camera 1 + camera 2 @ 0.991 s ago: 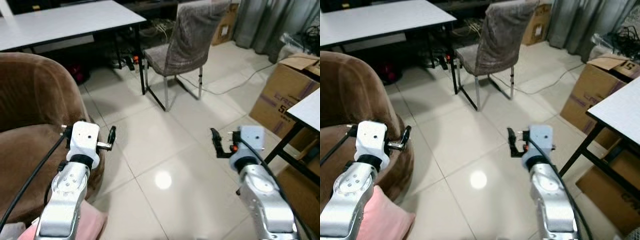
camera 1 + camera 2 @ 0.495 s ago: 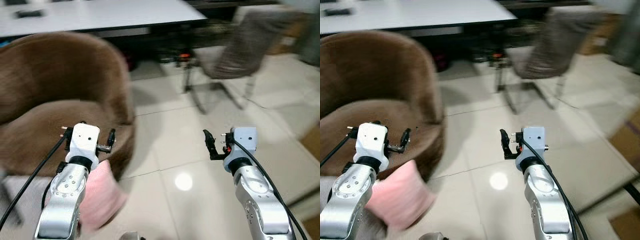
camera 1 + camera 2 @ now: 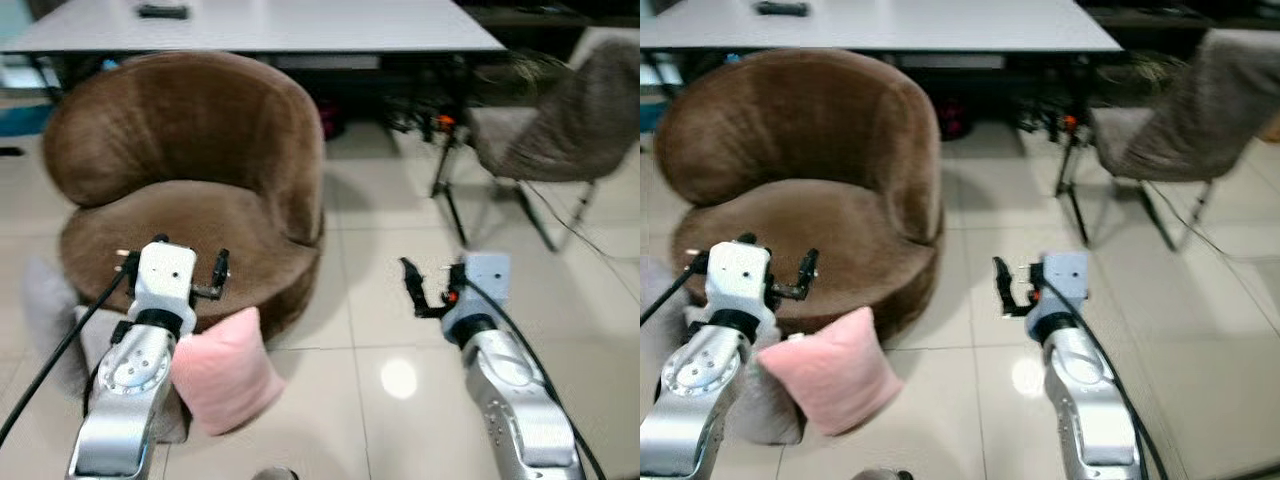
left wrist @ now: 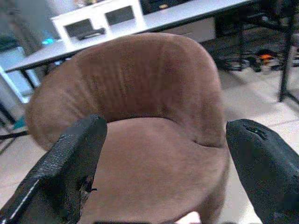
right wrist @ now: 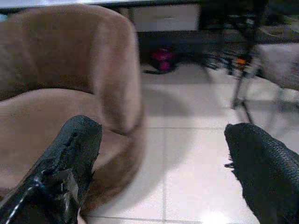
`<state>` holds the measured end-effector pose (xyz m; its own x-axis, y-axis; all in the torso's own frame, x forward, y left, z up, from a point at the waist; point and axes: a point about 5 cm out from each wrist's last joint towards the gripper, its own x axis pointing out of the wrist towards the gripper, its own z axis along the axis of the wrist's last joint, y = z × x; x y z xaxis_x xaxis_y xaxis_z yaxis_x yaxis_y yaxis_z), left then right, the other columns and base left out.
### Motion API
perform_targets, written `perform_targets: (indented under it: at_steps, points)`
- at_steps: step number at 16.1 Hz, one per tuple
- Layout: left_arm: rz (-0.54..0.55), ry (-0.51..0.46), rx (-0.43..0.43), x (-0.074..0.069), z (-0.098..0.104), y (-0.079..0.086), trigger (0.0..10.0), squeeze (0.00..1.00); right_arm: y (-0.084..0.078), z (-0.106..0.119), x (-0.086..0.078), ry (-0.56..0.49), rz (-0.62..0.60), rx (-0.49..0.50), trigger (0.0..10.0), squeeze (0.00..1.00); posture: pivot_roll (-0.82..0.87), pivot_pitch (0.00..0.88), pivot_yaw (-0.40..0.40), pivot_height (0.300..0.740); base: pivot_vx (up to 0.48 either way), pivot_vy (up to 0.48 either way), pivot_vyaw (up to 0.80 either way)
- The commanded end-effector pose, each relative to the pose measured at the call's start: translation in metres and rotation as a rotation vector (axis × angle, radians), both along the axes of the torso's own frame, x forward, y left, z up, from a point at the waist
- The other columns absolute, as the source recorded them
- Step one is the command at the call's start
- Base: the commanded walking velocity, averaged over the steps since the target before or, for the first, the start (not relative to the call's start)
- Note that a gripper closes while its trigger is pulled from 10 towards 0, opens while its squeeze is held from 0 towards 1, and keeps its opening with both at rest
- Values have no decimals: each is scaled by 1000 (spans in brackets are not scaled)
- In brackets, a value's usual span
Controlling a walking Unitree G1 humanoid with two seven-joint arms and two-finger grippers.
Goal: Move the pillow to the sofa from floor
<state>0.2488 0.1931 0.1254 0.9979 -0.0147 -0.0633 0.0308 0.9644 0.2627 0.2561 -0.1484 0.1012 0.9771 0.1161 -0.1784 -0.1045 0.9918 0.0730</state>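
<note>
One pink pillow (image 3: 228,368) sits on the tiled floor (image 3: 380,330), leaning against the front of the round brown sofa (image 3: 190,190). The left gripper (image 4: 163,163) hovers over the sofa seat, the right gripper (image 5: 159,163) over bare tile; both jaws spread wide, holding nothing.

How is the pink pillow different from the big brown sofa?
The pink pillow is small, square and light pink; the brown sofa is large, rounded and dark brown. The pillow leans tilted on the tiled floor against the sofa's base, while the sofa stands upright with a curved back and a bare seat. Both look soft.
</note>
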Motion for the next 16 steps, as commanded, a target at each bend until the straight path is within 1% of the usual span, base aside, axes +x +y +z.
perform_targets:
  at_steps: [1,2,3,6,7,10,15,16]
  points:
    - [-22,-22,-13,0,5,-3,10000,0,-3,4,2,-15,-4,-2,10000,0,-12,0,17,740,244,0,800]
    - [-23,-22,-16,0,5,-3,10000,0,-4,4,3,-15,-9,-9,10000,0,-16,0,19,740,266,0,800]
    - [-30,-25,-23,1,5,-5,10000,0,-7,2,4,-7,-37,-53,10000,0,-18,0,20,740,262,0,0]
    - [-37,-29,-29,3,6,-6,10000,0,-7,0,5,4,-43,-51,10000,0,-21,0,22,740,269,0,0]
    - [-40,-30,-32,3,6,-6,10000,31,-7,1,6,-1,-51,-44,10000,0,-21,0,24,740,277,0,0]
    - [-46,-28,-37,4,7,-6,10000,39,-7,0,7,3,-46,-76,10000,0,-15,0,21,740,287,0,0]
    - [-51,-27,-43,4,7,-7,10000,39,-6,0,8,2,-46,-79,10000,0,-14,0,21,740,323,0,0]
    - [-53,-27,-42,4,7,-7,10000,39,-6,0,8,0,-41,-82,10000,0,-14,0,21,740,364,0,800]
